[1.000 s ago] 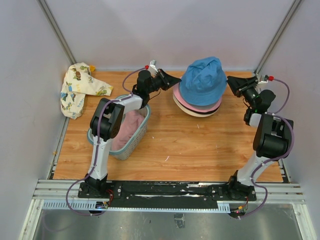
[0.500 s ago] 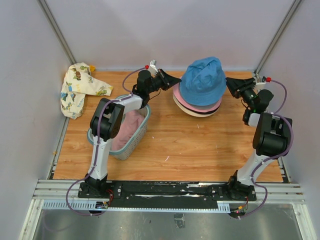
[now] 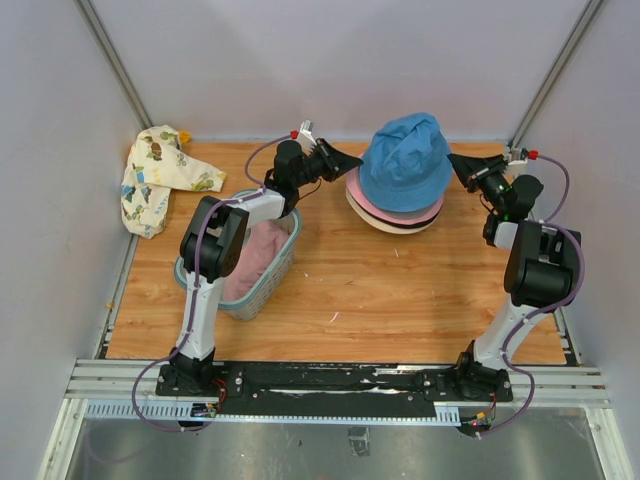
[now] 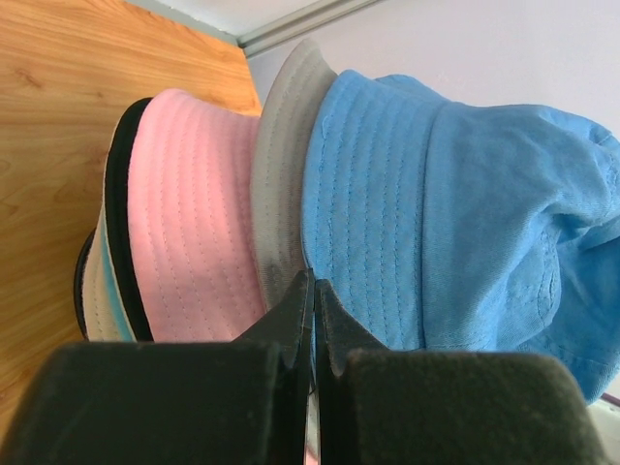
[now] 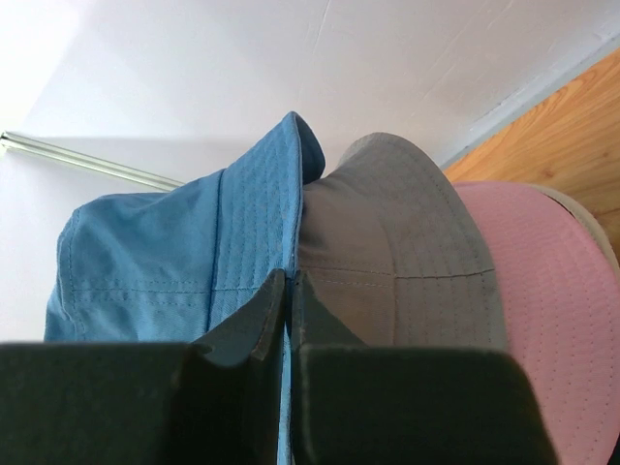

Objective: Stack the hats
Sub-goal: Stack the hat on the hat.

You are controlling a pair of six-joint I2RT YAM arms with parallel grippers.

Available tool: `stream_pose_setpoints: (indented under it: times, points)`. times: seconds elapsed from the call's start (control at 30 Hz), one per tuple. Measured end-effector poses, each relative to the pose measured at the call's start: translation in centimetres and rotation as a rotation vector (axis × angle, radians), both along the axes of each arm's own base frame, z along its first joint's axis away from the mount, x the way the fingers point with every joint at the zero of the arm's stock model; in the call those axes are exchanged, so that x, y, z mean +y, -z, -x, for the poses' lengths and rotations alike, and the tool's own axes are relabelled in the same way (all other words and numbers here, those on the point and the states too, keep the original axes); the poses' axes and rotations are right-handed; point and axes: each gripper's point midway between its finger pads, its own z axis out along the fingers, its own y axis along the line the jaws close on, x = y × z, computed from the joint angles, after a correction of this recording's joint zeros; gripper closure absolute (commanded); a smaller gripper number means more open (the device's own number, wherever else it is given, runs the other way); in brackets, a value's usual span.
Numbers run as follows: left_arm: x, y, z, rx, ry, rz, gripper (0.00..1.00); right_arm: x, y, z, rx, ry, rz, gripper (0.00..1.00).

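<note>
Right hand first: pinching the brim of the blue hat edge-on, fingers all but shut, with a sliver of blue fabric showing between them in the wrist view. Left hand next: sitting fully shut against the opposite side of the pile, tips at the seam between the blue brim and the grey hat just below; not possible to tell whether any fabric is caught there. Blue hat lying on top of the pile at the far middle of the surface, over grey, then the pink hat, then a cream hat at the bottom. Judging the step in hand as settling this top hat squarely. To do it well: holding only the blue layer, never the grey beneath; drawing both sides outward and down evenly, seating the crown snugly over the one below; avoiding any sideways tug liable to slide the whole pile; letting go only with the brim lying flat all round. Probably leaving for later the pink fabric in the basket, possibly another hat.
</note>
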Motion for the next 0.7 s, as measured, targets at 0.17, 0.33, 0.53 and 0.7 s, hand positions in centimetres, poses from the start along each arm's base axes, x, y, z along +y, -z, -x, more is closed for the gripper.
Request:
stream_pose_setpoints:
  times: [0.17,0.33,0.53,0.7]
  points:
    - [0.1,0.3,0.2,0.004,0.000,-0.006,0.99,0.0,0.4,0.0,0.008,0.001,-0.003,1.00]
    - [0.2,0.4,0.4,0.001,0.000,-0.015,1.00,-0.1,1.7,0.3,0.036,0.016,-0.003,0.99]
    - [0.2,0.5,0.5,-0.002,0.000,-0.017,1.00,-0.5,3.6,0.2,0.078,0.055,0.045,1.00]
    - [0.2,0.5,0.4,-0.002,-0.004,-0.018,1.00,-0.7,4.7,0.3,0.095,0.079,0.091,1.00]
